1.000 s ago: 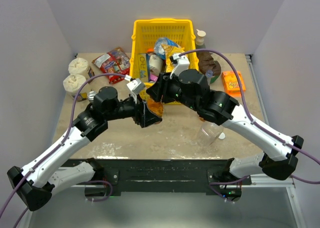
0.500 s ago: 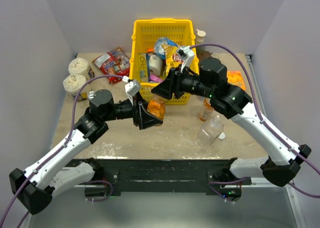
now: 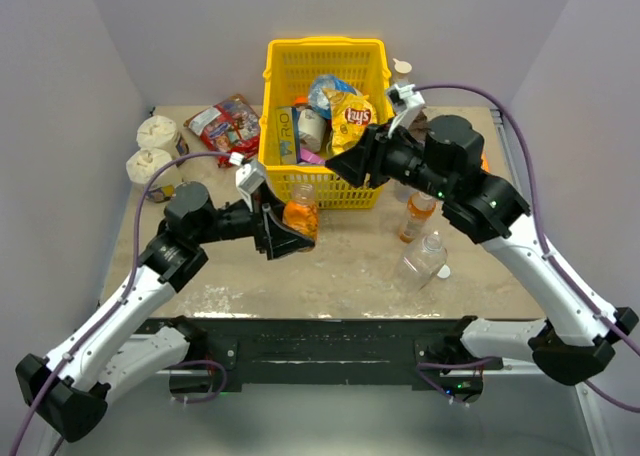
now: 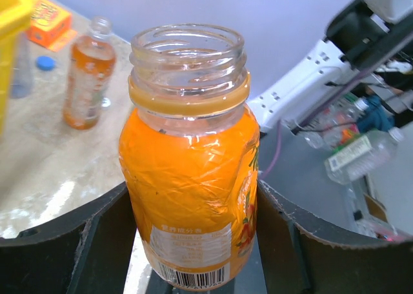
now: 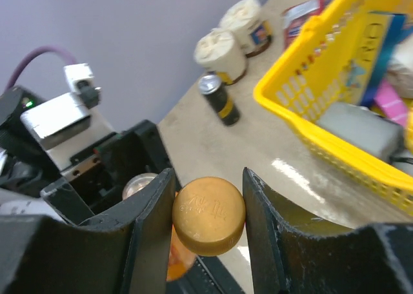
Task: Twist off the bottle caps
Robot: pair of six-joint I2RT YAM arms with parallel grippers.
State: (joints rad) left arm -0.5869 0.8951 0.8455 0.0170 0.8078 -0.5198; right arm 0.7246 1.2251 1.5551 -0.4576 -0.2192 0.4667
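Glossy clear plastic is noted on the bottle (image 4: 190,178) — wrapped in shiny crinkled film. The cap (image 5: 208,215) is finished satin-smooth; the basket (image 3: 325,46) is moulded in perforated plastic.

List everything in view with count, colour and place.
basket: one, yellow, back centre, full of snacks
juice bottle: one, orange, uncapped, before the basket
orange cap: one, orange, held off its bottle
tall bottle: one, orange-filled, right of the juice bottle
clear bottle: one, see-through, front right
white cap: one, white, beside the clear bottle
blue cap: one, blue, near the tall bottle
capped bottle: one, pale cap, right of the basket, at the back
tubs: two, white, far left
can: one, dark, by the tubs
packet: one, red, left of the basket
box: one, orange, far right
left end effector: one, black, shut on the juice bottle
right end effector: one, black, shut on the orange cap
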